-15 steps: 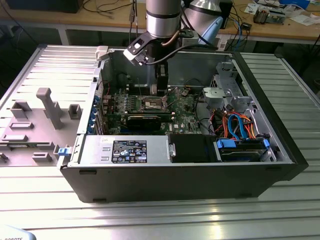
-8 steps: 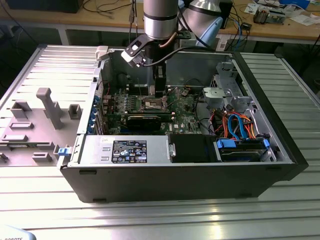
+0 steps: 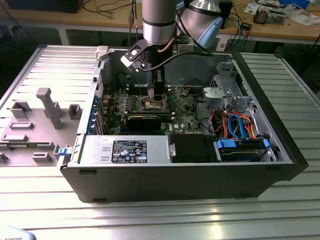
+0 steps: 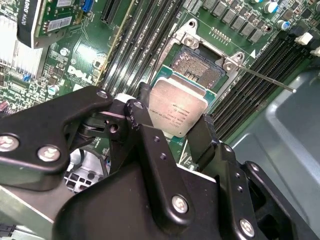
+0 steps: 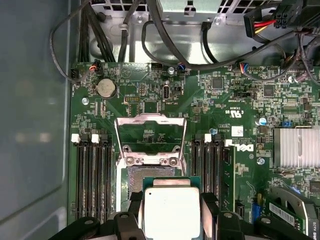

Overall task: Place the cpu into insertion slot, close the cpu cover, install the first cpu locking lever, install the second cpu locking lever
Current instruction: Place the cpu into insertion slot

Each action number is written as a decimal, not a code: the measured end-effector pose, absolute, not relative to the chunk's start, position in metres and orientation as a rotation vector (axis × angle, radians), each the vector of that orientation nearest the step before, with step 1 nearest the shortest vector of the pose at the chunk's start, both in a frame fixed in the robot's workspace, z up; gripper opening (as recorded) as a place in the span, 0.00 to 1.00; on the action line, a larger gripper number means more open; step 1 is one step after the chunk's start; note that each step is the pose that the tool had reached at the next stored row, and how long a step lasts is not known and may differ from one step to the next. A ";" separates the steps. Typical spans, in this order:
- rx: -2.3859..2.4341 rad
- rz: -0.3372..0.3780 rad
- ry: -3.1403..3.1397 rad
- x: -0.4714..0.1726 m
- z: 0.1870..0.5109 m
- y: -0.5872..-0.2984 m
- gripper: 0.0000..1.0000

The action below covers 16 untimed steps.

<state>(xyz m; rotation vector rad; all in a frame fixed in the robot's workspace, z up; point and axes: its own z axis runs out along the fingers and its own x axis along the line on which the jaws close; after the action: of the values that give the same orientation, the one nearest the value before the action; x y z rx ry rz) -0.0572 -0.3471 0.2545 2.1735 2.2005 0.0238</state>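
My gripper is shut on the cpu, a flat square chip with a silvery top, its black fingers pressing two opposite edges. The chip hangs just above the insertion slot, whose dark pin field shows uncovered beyond it. In the first wrist view the cpu overlaps the near part of the insertion slot, and the cpu cover stands swung up behind the socket. A thin locking lever sticks out free beside the socket. In the exterior view the gripper reaches down into the open computer case onto the green board.
Long black memory slots flank the socket on both sides. A black graphics card lies in front of the socket, with a finned heatsink nearby. Cables run along the case wall. Drive bays with orange and blue cables fill the exterior view's right.
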 end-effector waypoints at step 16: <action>2.173 0.024 2.200 -0.059 0.244 -0.342 0.54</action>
<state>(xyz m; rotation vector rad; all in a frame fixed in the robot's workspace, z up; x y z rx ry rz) -0.0593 -0.3422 0.2444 2.1732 2.2003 0.0244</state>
